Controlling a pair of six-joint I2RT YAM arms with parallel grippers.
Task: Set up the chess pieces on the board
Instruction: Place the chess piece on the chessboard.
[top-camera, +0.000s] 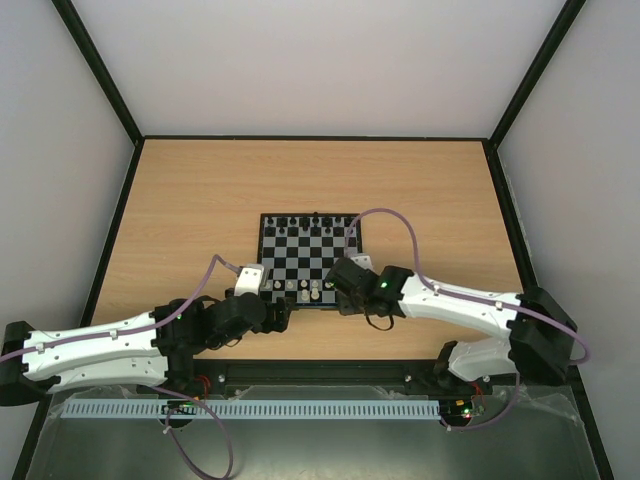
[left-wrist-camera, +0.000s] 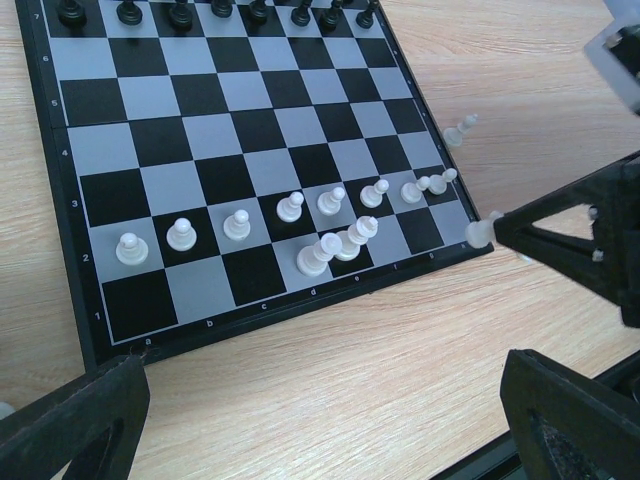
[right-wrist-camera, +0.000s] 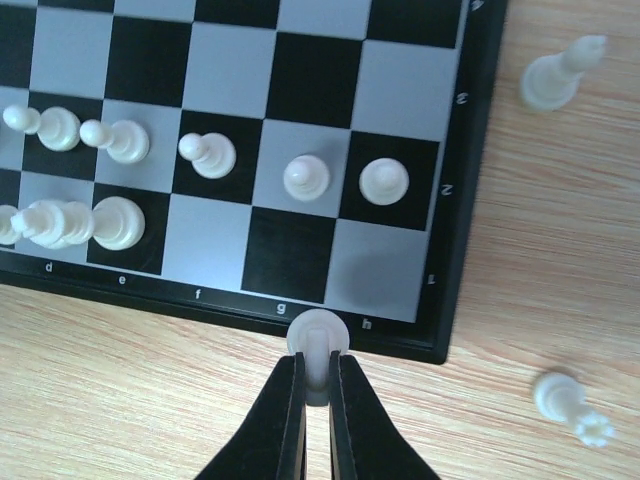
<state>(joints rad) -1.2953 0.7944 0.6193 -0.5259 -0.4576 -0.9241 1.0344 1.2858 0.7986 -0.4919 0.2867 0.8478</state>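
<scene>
The board (top-camera: 300, 250) lies mid-table, with black pieces (top-camera: 310, 222) along its far row and white pieces (top-camera: 305, 290) on its two near rows. My right gripper (right-wrist-camera: 318, 365) is shut on a white chess piece (right-wrist-camera: 318, 338) and holds it over the board's near rim (right-wrist-camera: 250, 305) between files g and h. It also shows in the left wrist view (left-wrist-camera: 480, 233). Squares f1, g1 and h1 are bare. My left gripper (left-wrist-camera: 320, 420) is open and empty over bare wood, just in front of the board's near edge (left-wrist-camera: 250, 330).
Two white pieces stand on the wood right of the board, one far (right-wrist-camera: 555, 78) and one near (right-wrist-camera: 565, 402). A black rail (top-camera: 320, 375) runs along the table's near edge. Black-framed walls (top-camera: 120, 210) enclose the table. A purple cable (top-camera: 400, 225) arcs over the board's right side.
</scene>
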